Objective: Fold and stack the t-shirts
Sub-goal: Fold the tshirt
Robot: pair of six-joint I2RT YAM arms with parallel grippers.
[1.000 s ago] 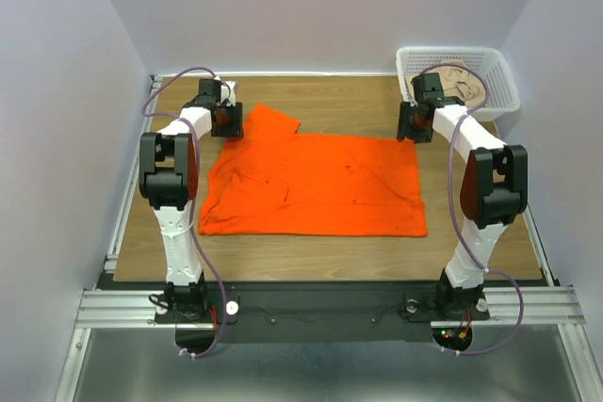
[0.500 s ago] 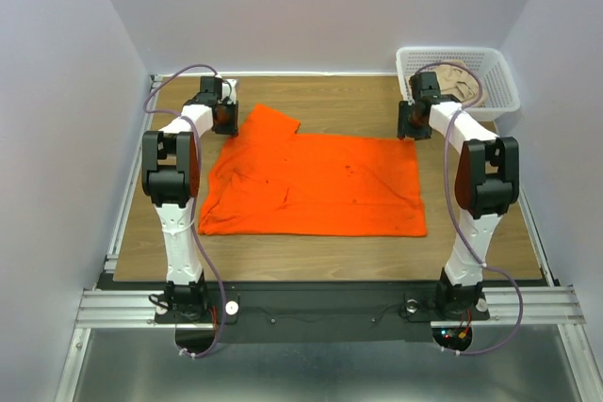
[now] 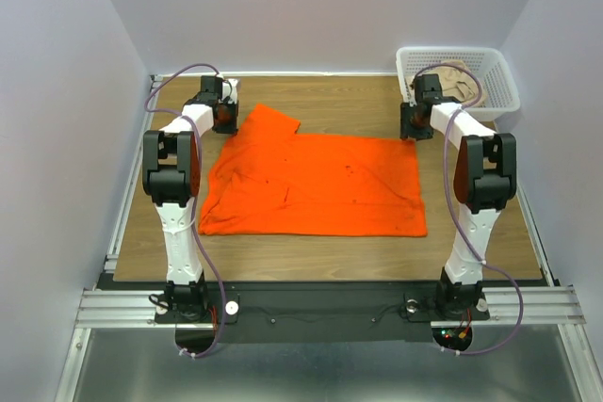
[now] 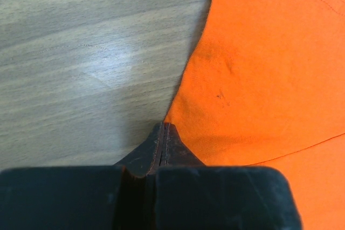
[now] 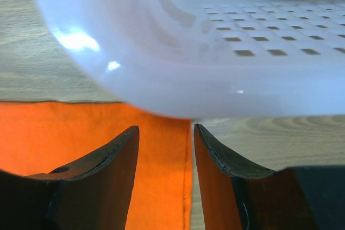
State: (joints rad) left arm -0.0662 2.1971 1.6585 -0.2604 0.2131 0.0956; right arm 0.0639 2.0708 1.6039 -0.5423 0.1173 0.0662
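First fold: orange t-shirt (image 3: 320, 185) lies flat on the table (image 3: 330, 251). Left claw (image 4: 163, 129) shut at its far-left edge, catch unclear. Right claw (image 5: 165, 129) half open, empty, over far-right corner. Next: close right, lift evenly.

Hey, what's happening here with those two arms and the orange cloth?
Two robot arms are set to fold an orange t-shirt spread on the table. The left pincer is shut at the shirt's far left edge; the right pincer is open over its far right corner. A beige t-shirt waits in the white basket.
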